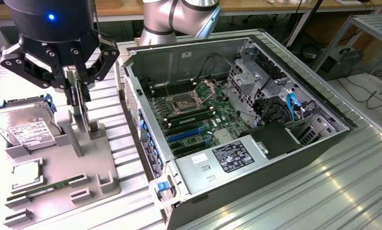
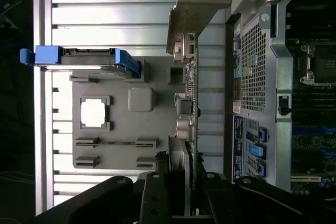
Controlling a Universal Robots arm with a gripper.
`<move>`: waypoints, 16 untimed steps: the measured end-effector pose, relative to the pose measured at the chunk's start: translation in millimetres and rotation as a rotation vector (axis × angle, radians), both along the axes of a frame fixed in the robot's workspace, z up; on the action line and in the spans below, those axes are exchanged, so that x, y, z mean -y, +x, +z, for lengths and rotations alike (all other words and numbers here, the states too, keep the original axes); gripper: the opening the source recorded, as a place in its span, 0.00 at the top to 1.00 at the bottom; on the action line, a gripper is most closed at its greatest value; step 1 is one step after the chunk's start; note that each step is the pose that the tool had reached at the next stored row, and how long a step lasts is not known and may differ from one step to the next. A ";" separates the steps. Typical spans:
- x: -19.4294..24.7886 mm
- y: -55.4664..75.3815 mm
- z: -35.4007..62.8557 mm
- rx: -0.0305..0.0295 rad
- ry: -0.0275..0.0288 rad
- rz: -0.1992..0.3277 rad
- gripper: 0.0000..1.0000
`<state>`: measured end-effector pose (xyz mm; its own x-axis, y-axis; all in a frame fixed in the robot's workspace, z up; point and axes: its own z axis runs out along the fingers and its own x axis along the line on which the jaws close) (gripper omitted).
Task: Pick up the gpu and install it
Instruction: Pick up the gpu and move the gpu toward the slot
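Note:
The gpu (image 1: 81,120) stands on edge over the grey parts tray (image 1: 82,177), at the exterior view's left. My gripper (image 1: 77,86) is above it, shut on its upper edge. The wrist view has the card edge-on, a thin green board (image 2: 191,98) with its pale metal bracket (image 2: 195,9) at the far end. The black fingers (image 2: 155,195) sit on either side of it. I cannot tell whether its lower edge is free of the tray's upright holder. The open computer case (image 1: 331,139) lies to the exterior view's right, with the motherboard's blue slots (image 1: 181,135) exposed.
On the tray lie a silver hard drive (image 1: 24,127) in blue rails, a CPU (image 1: 26,173) and a narrow RAM stick (image 1: 47,188). The case's side wall (image 2: 257,77) is close beside the card. Ribbed metal table (image 1: 306,201) surrounds everything.

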<state>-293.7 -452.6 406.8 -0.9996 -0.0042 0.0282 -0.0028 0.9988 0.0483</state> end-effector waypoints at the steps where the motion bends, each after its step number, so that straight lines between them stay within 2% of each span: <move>1: 0.0 0.0 1.0 -0.0001 0.0000 0.000 0.72; 16: 0.0 0.0 14.7 0.0000 0.0000 0.000 0.72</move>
